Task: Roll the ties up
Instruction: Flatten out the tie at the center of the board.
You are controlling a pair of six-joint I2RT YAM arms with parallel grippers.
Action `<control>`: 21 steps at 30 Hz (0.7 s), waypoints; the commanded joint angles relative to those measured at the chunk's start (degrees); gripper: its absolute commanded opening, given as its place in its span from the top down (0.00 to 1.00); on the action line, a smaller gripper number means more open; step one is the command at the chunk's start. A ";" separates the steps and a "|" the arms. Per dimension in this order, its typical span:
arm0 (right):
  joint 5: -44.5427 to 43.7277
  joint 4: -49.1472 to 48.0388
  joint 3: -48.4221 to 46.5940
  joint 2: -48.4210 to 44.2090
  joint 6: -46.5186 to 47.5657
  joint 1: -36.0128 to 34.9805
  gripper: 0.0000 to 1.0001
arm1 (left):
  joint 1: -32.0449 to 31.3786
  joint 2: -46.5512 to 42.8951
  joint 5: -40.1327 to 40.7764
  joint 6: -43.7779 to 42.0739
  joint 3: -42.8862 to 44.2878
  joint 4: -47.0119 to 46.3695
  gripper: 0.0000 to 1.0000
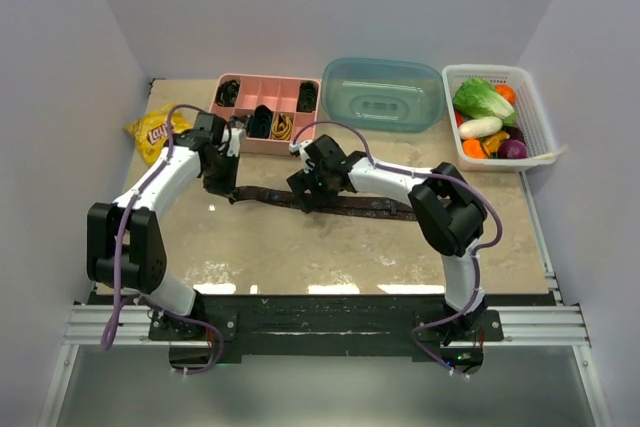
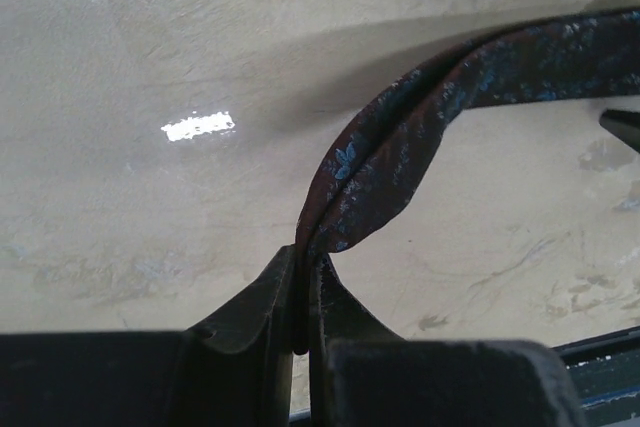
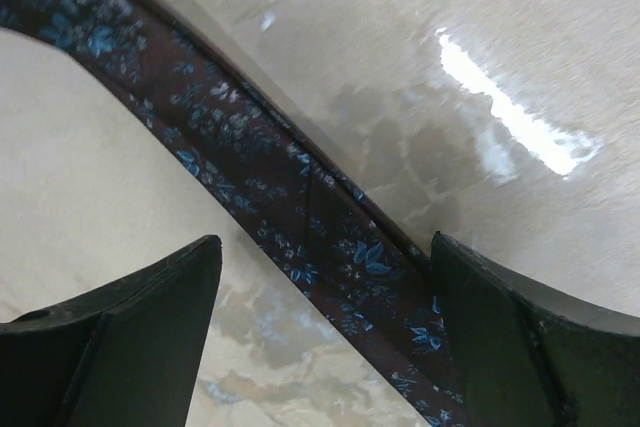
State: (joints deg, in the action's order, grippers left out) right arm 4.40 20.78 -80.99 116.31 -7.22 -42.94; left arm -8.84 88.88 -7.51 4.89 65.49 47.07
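Beige table [image 1: 300,247] noted, both arms reaching over its middle.

Along the far edge, left to right:
- pink divided tray [image 1: 290,137], dark items in several compartments
- translucent blue tub [image 1: 383,94], open side up
- white basket [image 1: 530,107], vegetables inside

A yellow chip bag [image 1: 150,132] is seen near the far left corner, beside the tray.

The tie [image 1: 380,207] is laid out unrolled across the middle of the table, running left to right. It is dark maroon with a small blue floral print [image 3: 250,157].

Left gripper [image 1: 222,187]: the jaws are pressed together [image 2: 303,267] on the tie's left end. The fabric [image 2: 400,137] is folded lengthwise there and held raised off the surface.

Right gripper [image 1: 310,197]: the fingers are spread wide [image 3: 325,242], one on either side of the strip, with the tie lying between them. Whether they touch it cannot be told.
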 commanded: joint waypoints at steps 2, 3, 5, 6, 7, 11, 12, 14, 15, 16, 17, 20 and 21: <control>4.90 4.62 5.13 -2.75 2.83 -1.36 0.12 | 0.58 2.08 5.74 -0.49 3.41 1.44 0.92; 5.26 5.23 5.49 -3.28 3.44 -1.27 0.12 | 0.58 2.26 6.27 -0.40 3.50 1.53 0.91; 5.35 6.20 5.93 -3.63 4.06 -1.53 0.12 | 0.58 2.79 7.33 -0.14 3.67 1.62 0.87; 5.35 6.90 6.11 -4.24 4.76 -1.80 0.11 | 0.58 2.88 9.25 0.04 3.76 1.71 0.84; 5.35 7.17 6.28 -4.43 4.94 -1.89 0.11 | 0.58 3.05 10.14 0.38 3.94 1.80 0.81; 0.97 8.14 5.76 -5.30 4.85 -3.03 0.02 | 0.58 3.49 17.23 1.70 4.81 1.45 0.56; -0.87 7.71 5.84 -5.65 4.42 -3.03 0.01 | 0.58 3.49 18.92 2.66 4.91 0.92 0.51; -2.20 7.26 5.67 -7.06 4.06 -3.03 0.01 | 0.58 2.88 22.52 3.55 4.99 -0.22 0.40; -2.99 7.18 5.58 -7.50 3.80 -3.03 0.01 | 0.58 2.35 23.15 4.34 4.91 -0.92 0.39; -3.87 7.00 5.15 -8.46 3.62 -3.03 0.01 | 0.58 1.57 23.24 4.69 4.21 -1.88 0.36; -4.14 6.74 4.88 -9.08 3.19 -3.03 0.01 | 0.58 -0.53 22.81 5.04 3.68 -4.33 0.33; -4.14 4.20 4.18 -11.27 1.87 -3.12 0.01 | 0.58 -5.98 16.93 7.06 0.52 -11.61 0.30; -4.14 3.40 3.74 -11.72 1.43 -3.03 0.01 | 0.58 -7.65 15.09 8.98 -0.97 -14.17 0.30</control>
State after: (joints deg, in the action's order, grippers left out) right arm 2.24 26.13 -75.92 110.34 -3.77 -45.91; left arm -8.71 89.60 11.20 9.02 67.07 43.99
